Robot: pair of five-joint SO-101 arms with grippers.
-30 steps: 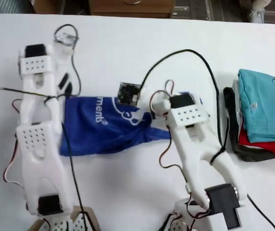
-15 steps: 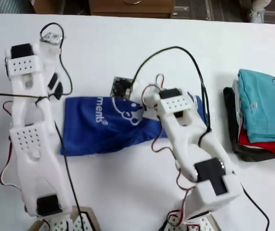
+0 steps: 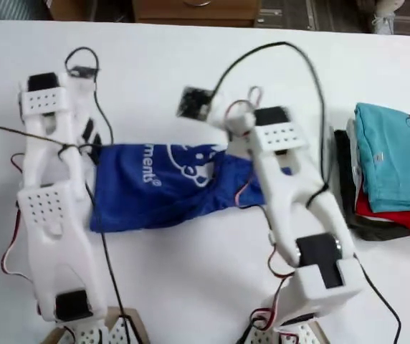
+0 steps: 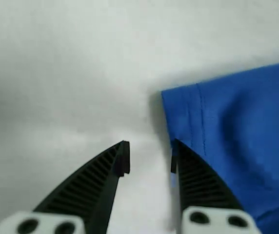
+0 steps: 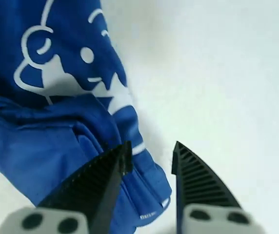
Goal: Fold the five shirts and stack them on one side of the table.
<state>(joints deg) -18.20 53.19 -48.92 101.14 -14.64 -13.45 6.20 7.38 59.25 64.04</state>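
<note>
1. A blue shirt point(image 3: 158, 186) with a white print lies bunched and partly folded across the middle of the high view, flat on the white desk point(image 3: 191, 287).
2. The left arm point(image 3: 51, 201) runs up the left side of that frame, and its far end sits at the shirt's left edge.
3. The left gripper point(image 4: 149, 157) has its jaws apart. One finger rests at the hemmed corner of the blue shirt and the other is over bare desk just beside it.
4. The right arm point(image 3: 291, 193) stands right of centre in the high view and crosses over the shirt's right end.
5. The right gripper point(image 5: 151, 157) is also spread, clamped on nothing. One finger is over the rumpled blue cloth near the print and the other is over bare desk.
6. At the right edge of the high view sits a stack of folded shirts point(image 3: 388, 172), well apart from the blue one. It has teal on top, red under it and a dark one at the bottom.
7. A black cable point(image 3: 277, 50) arcs above the right arm in the upper middle of the frame.
</note>
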